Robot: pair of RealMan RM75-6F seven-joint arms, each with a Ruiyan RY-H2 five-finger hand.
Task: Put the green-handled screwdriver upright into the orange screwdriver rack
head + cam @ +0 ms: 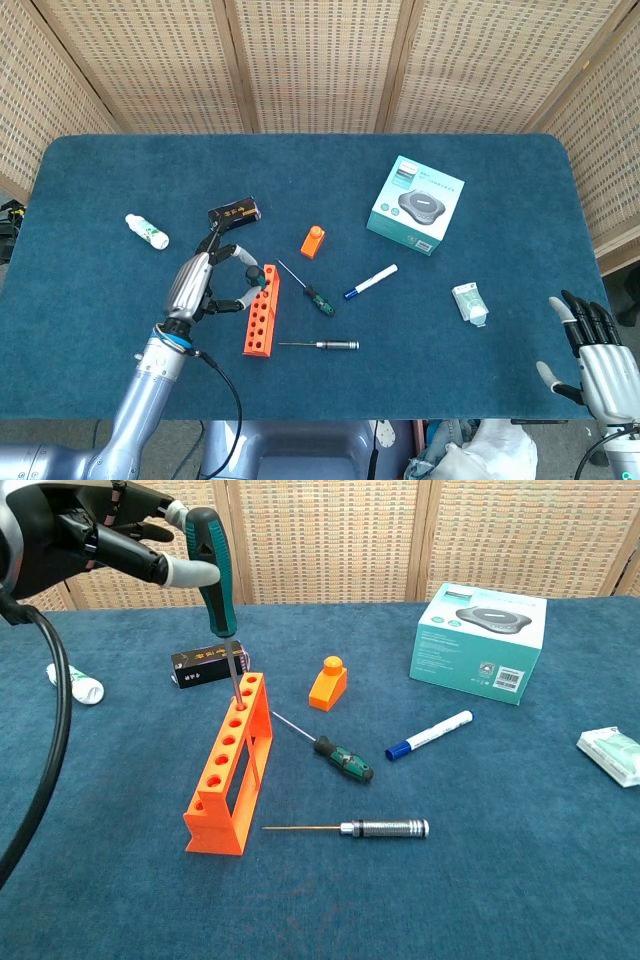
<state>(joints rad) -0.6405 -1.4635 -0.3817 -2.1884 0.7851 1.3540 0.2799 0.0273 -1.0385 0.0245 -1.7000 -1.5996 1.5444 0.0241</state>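
The green-handled screwdriver (214, 570) is standing nearly upright over the far end of the orange screwdriver rack (230, 765), its thin shaft reaching down into one of the end holes while the handle is leaning slightly. The left hand (110, 540) is pinching the handle between thumb and fingers, holding the tool above the rack; in the head view the same hand (200, 282) is sitting just left of the rack's far end. The rack is resting on the blue table (480, 880), its row of holes facing up. Just right of it a second small screwdriver with a dark green handle (335, 753) is lying flat, and near the rack's front a metal-handled precision driver (370, 828) is lying crosswise. A small orange block (328, 683) and a black box (205, 667) are sitting beyond the rack, a blue-capped marker (430, 734) further right, and a teal carton (482, 641) behind that. The right hand (598, 365) is resting well apart at the table's near right corner, fingers spread and holding nothing.
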